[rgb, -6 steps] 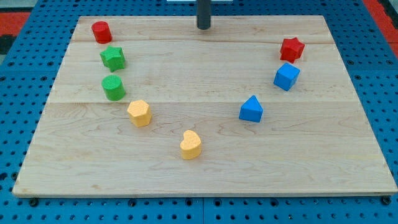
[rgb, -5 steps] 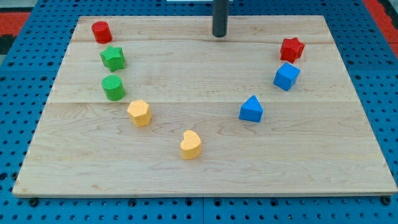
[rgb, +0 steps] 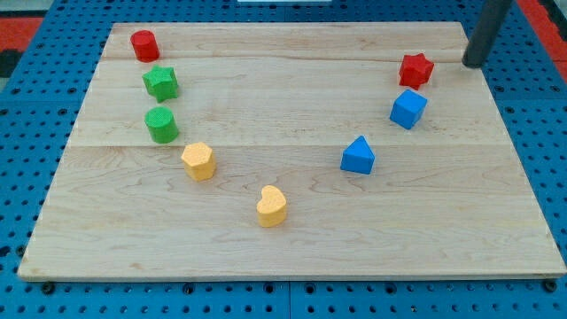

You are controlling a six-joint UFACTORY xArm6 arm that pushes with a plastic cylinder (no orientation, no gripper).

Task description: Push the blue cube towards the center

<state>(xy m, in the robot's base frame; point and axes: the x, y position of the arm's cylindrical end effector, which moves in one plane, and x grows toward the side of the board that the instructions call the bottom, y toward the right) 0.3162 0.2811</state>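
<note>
The blue cube (rgb: 408,108) sits on the wooden board (rgb: 283,248) at the view's right, just below a red star block (rgb: 415,69). My tip (rgb: 474,63) is at the board's right edge near the top, to the right of the red star and up and right of the blue cube, touching neither. A blue triangular block (rgb: 358,155) lies down and left of the cube.
At the view's left stand a red cylinder (rgb: 144,44), a green star (rgb: 161,82) and a green cylinder (rgb: 162,125). A yellow hexagonal block (rgb: 198,160) and a yellow heart block (rgb: 272,206) lie lower, towards the middle.
My tip has swept from the top middle of the board to the right, ending by the board's right edge beside the red star. No block has moved.
</note>
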